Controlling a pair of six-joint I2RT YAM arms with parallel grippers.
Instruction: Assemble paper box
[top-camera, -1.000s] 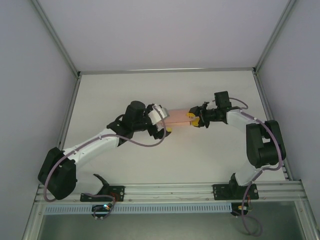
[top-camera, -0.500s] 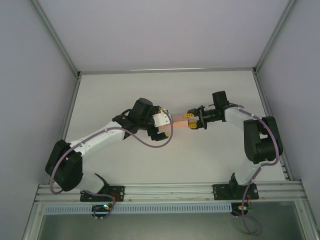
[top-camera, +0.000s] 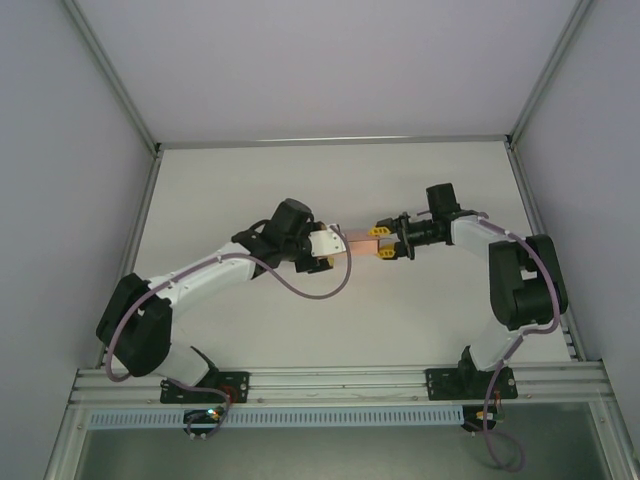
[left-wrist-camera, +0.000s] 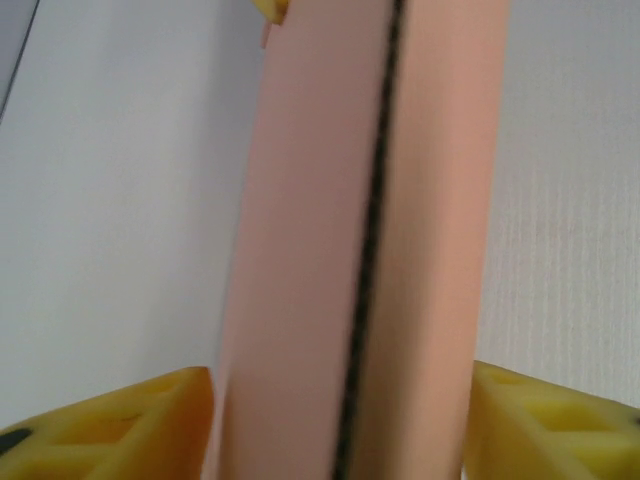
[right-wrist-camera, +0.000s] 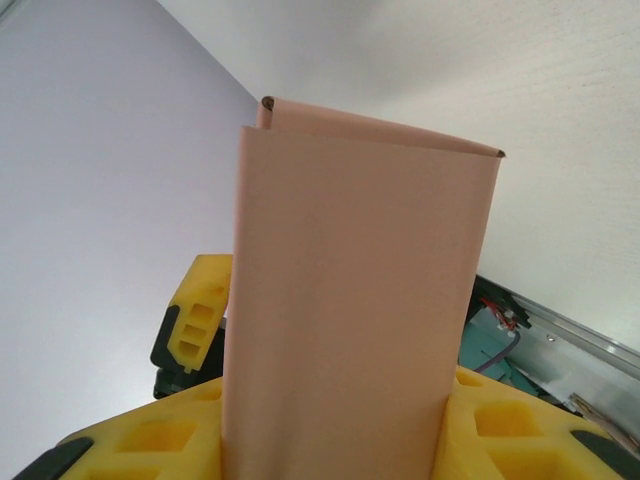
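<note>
Box (top-camera: 358, 240) held over worktop (top-camera: 420, 180) centre: one end clamped in right jaws, other pinched between left jaws. Thin card judged light, easily crushed; best gripped gently at creased edges.

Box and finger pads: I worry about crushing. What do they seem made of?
Box: thin salmon-pink card or paper with a matte finish. Its folded end shows thin sheet edges and there is no glare. Pads: yellow and matte, probably soft rubber or foam, though possibly moulded plastic. Square hollow cells mark their faces.
</note>
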